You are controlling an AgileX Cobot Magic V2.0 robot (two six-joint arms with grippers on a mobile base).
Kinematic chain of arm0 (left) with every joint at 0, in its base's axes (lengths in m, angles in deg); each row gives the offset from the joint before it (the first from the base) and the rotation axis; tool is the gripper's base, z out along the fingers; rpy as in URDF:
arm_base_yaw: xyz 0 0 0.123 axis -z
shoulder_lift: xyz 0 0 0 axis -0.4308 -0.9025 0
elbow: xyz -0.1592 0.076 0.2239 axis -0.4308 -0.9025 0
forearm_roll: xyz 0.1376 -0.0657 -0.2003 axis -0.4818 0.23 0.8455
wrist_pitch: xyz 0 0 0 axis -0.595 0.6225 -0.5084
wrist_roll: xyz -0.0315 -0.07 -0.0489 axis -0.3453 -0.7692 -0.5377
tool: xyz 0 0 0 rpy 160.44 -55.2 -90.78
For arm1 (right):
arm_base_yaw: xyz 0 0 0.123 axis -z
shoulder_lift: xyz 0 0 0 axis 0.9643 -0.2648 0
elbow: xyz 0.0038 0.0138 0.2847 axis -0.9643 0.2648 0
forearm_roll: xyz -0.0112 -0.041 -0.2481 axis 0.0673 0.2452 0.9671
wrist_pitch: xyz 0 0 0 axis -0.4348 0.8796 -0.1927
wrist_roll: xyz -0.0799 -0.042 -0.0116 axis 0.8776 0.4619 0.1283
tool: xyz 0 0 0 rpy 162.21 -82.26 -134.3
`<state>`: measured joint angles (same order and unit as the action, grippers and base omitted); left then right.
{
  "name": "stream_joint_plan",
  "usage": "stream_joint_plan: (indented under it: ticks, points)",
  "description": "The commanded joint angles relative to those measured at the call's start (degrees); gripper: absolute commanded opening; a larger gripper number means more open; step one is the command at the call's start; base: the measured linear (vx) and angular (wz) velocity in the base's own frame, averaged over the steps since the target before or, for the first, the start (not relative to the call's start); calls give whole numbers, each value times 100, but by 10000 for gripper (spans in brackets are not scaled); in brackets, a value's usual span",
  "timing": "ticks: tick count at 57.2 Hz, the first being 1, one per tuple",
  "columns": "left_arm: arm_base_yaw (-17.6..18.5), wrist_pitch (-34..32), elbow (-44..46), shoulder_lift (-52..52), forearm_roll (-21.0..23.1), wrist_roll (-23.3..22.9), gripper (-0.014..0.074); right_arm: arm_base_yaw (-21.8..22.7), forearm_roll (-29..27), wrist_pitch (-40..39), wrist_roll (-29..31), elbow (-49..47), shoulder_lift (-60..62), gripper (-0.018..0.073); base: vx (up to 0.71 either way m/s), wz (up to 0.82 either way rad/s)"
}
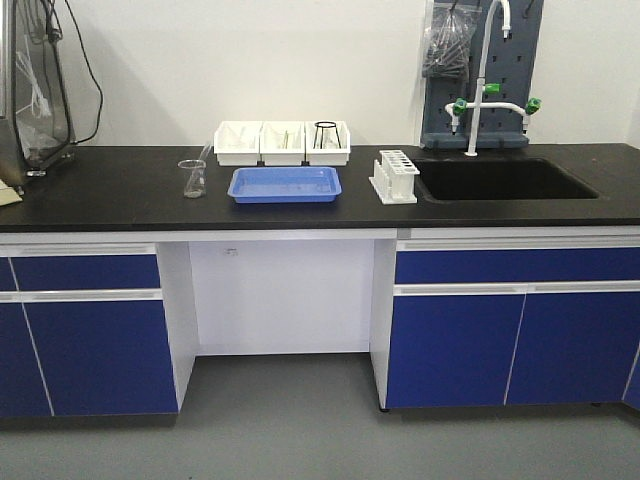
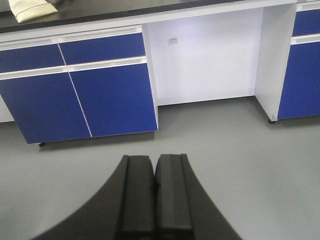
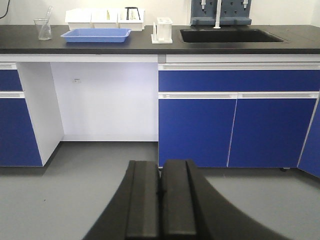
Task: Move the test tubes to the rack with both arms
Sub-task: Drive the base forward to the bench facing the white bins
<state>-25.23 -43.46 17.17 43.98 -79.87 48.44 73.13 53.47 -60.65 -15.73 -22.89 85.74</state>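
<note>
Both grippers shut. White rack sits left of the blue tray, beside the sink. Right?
Not quite: the rack stands right of the blue tray, between it and the sink, as the exterior front-facing view shows. The rest holds: left gripper and right gripper are both shut.

Glossy black countertop [image 1: 300, 210], white plastic rack [image 1: 394, 178], clear glass beaker [image 1: 192, 178].

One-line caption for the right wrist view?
Shut right gripper low before the bench; rack beside sink, blue tray further left.
</note>
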Motion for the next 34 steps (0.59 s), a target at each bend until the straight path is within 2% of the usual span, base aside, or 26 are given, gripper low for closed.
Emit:
stream_joint_plan:
  ticks: [1,34]
  points:
    - [-7,-446,165,-130,36,-17,-4,32,24,-446,67,79,35,-8,26,0]
    - [-7,-446,165,-130,36,-17,-4,32,24,-446,67,79,35,-8,27,5]
